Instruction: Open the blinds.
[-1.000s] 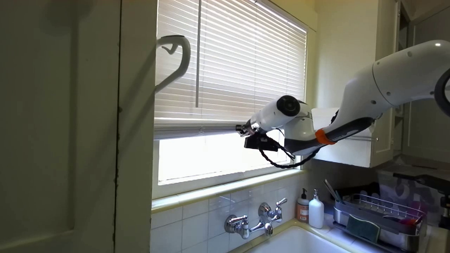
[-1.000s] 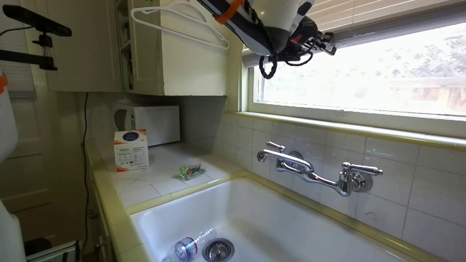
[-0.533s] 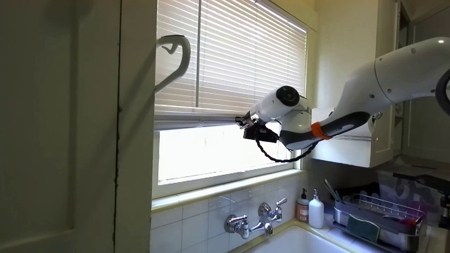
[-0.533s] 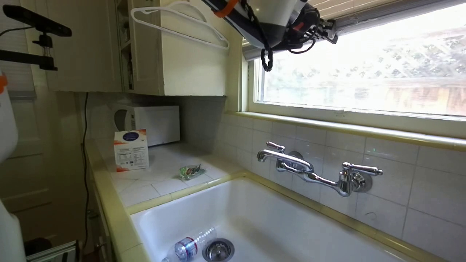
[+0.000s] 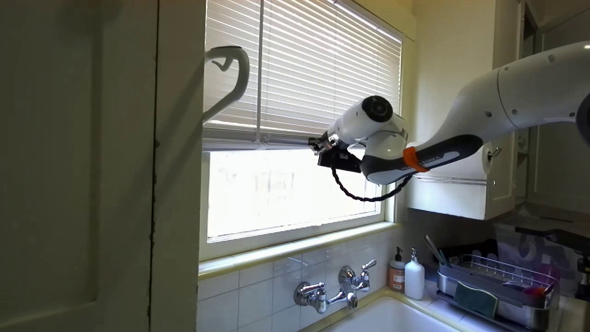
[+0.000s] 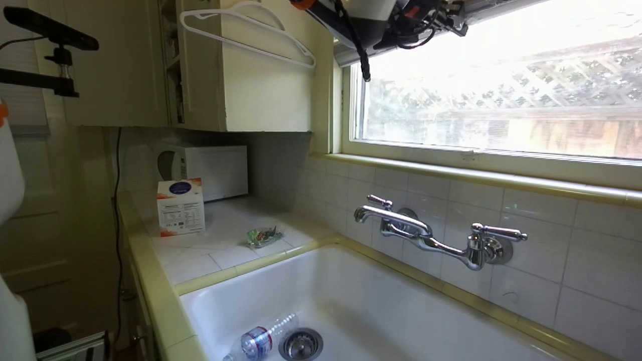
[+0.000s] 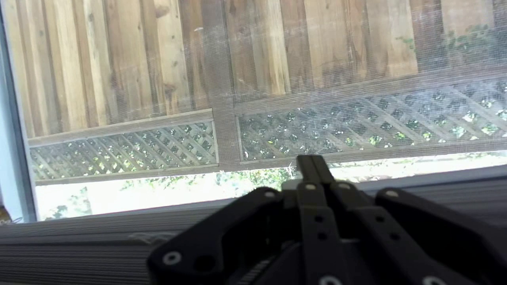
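The white slatted blinds (image 5: 299,83) hang over the upper part of the window, with their bottom slats bunched in a stack. That stack also shows in the other exterior view (image 6: 489,9) and dark along the bottom of the wrist view (image 7: 79,245). My gripper (image 5: 313,145) is at the lower edge of the stack. It also shows at the top of an exterior view (image 6: 461,25). In the wrist view the gripper (image 7: 313,158) is shut, its fingertips together with nothing visible between them. The exact contact with the stack is hidden.
A wand (image 5: 260,69) hangs in front of the slats. A white hanger (image 6: 251,36) hangs on the cabinet (image 6: 271,95) beside the window. The sill (image 5: 299,249), faucet (image 6: 426,243), sink (image 6: 381,301) and dish rack (image 5: 488,276) lie below.
My gripper and arm have moved up. The bottom stack of the blinds has risen with them, and more of the window glass shows below. The gripper stands shut at the lower edge of the stack.
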You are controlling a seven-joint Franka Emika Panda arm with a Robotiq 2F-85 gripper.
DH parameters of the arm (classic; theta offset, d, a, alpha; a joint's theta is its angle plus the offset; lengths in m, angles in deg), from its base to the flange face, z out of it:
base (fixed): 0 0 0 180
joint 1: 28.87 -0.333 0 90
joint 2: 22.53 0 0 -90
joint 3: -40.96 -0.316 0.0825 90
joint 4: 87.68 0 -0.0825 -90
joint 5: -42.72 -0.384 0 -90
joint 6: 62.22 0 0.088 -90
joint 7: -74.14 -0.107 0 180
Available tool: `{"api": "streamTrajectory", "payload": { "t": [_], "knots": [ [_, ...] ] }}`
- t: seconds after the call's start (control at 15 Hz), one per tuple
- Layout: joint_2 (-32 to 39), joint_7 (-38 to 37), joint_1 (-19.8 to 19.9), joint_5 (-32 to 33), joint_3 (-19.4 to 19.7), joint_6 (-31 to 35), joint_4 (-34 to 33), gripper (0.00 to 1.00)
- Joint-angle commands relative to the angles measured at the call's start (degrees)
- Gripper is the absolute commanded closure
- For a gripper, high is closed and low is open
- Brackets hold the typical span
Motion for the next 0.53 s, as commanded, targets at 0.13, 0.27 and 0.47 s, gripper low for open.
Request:
{"api": "streamTrajectory", "payload": {
  "t": [0.13,0.27,0.47],
  "knots": [
    [0.6,4.4,-0.7,-4.9,-1.2,-2.2,-6.4,1.0],
    [0.5,5.3,-0.7,-5.8,-1.4,-2.8,-7.0,1.0],
    [0.3,6.9,-0.7,-7.6,-1.8,-3.5,-7.8,1.0]
  ]
}}
